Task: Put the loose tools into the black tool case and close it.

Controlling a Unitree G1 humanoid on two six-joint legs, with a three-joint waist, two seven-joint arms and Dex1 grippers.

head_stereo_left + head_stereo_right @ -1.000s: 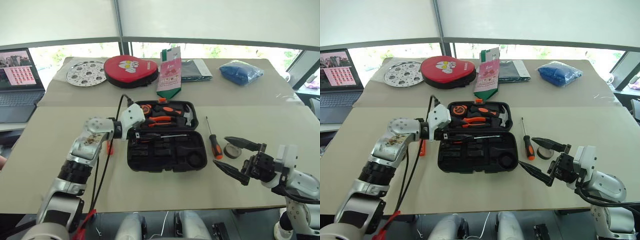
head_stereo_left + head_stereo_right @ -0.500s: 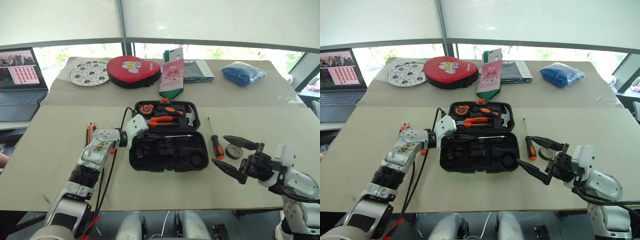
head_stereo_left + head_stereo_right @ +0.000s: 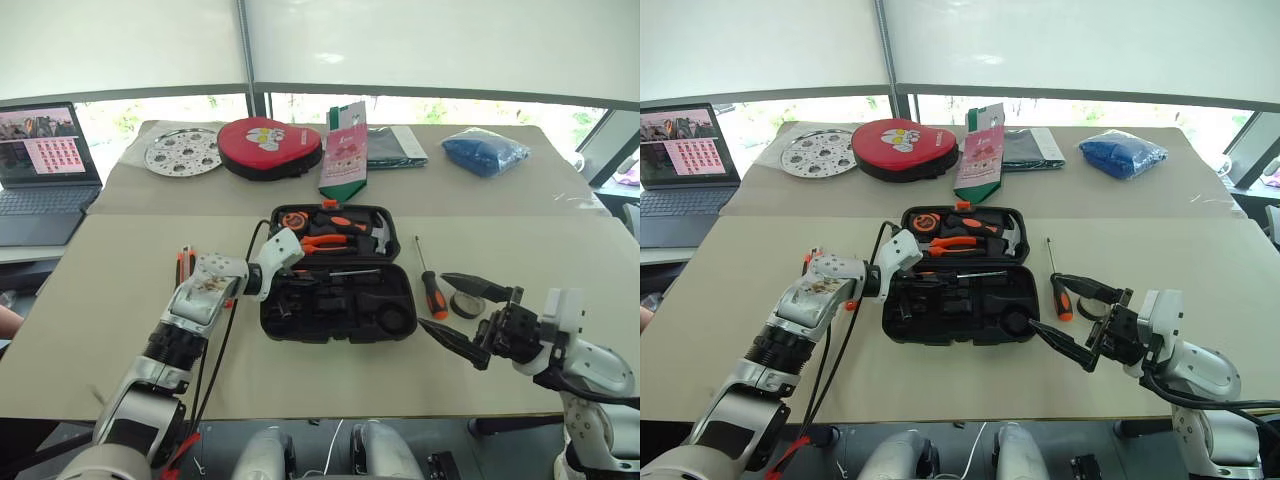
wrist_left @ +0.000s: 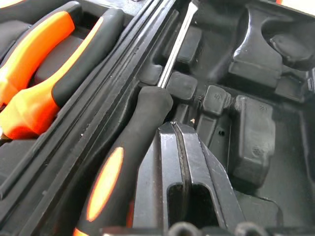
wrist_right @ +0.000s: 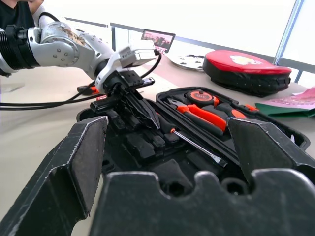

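The left gripper (image 5: 142, 109) has its two fingers pressed flat together with nothing between them, the tips down in the black tool case (image 3: 338, 272) at its left end. Just beside those closed fingers lies a screwdriver (image 4: 129, 157) with an orange-and-black handle, its shaft running along the ridge between the two halves of the case; whether the fingers touch the handle cannot be made out. The handle's butt is cut off at the edge of the left wrist view. The orange-handled pliers (image 3: 330, 240) sit in the far half of the case.

The right gripper (image 3: 466, 316) is spread wide and empty, level above the table (image 3: 90, 300) off the case's right end. Just beyond its far finger lies the second screwdriver (image 3: 428, 282), and beside that the grey tape roll (image 3: 466, 305), partly hidden by the finger.

An orange tool (image 3: 184, 266) lies on the table behind the left arm; its kind is hard to tell.

The tan table also carries a red heart-shaped case (image 3: 270, 148) and left of the table stands a laptop (image 3: 42, 170), cut off at the edge
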